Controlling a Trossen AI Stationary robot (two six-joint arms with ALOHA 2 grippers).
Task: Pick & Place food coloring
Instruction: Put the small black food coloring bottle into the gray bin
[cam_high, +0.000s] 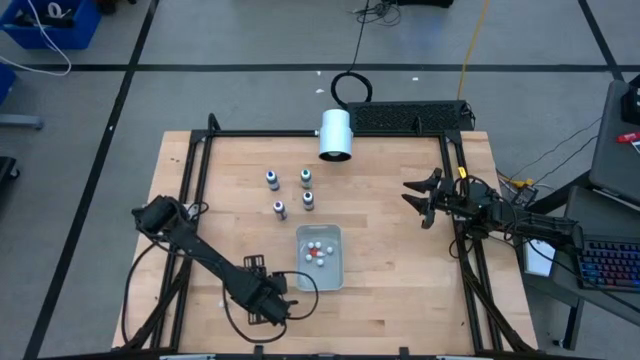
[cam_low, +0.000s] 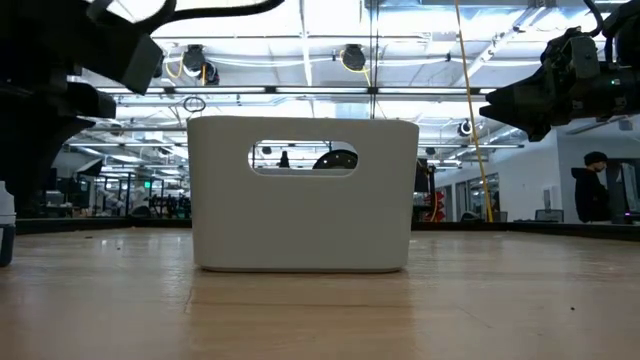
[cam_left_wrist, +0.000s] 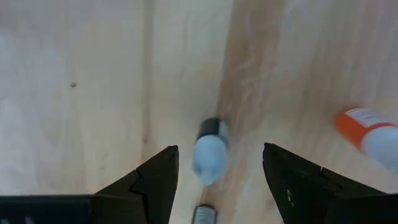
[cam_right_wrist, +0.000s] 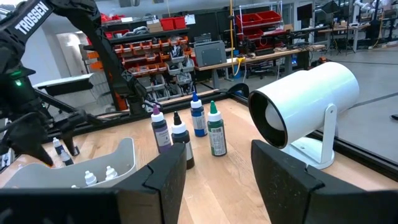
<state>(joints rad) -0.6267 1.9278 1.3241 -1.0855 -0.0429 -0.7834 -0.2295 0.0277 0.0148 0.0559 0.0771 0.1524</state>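
Four small food coloring bottles (cam_high: 290, 192) stand upright in a loose square on the bare wood at the table's middle, toward its far edge. The right wrist view shows them with purple, dark, blue and green caps (cam_right_wrist: 186, 127). My right gripper (cam_high: 416, 200) is open, raised above the table to the right of the bottles, its fingers (cam_right_wrist: 217, 158) pointing at them. My left gripper (cam_high: 280, 303) is open near the table's near edge, left of the white bin. It points down at a tiny dark bottle with a white cap standing on the wood, and touches nothing.
A white bin (cam_high: 322, 275) holding small white pieces stands near the table's middle and fills the low view (cam_low: 300, 195). A large white cylinder on a stand (cam_high: 335, 133) sits at the far edge. A tiny white-capped orange bottle stands near my left gripper. A black frame rims the table.
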